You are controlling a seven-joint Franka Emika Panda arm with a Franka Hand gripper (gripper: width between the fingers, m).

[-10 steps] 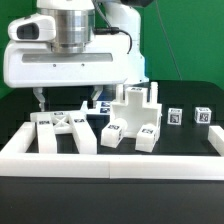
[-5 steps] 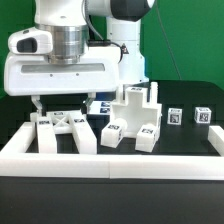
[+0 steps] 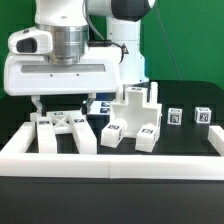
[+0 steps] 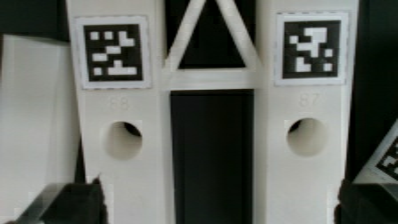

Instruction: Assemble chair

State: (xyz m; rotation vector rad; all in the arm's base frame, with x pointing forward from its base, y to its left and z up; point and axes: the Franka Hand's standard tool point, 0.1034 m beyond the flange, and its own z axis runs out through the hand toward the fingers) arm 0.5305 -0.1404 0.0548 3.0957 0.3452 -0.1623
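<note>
gripper [image 3: 62,104] hangs over the flat white plastic frame piece with two tagged side bars [image 3: 60,130]. the frame lies on the black counter [image 3: 190,138] near its front edge, at the exterior view's left, just behind the long white border rail [image 3: 110,160]. fingers [image 4: 64,205] are spread wide, one outside each bar. contact probably none, tips blurred. the blocky white stepped chair assembly [image 3: 135,120] sits mid-counter. a small tagged white block [image 3: 175,116] and a second block [image 3: 203,116] sit toward the right edge.
</note>
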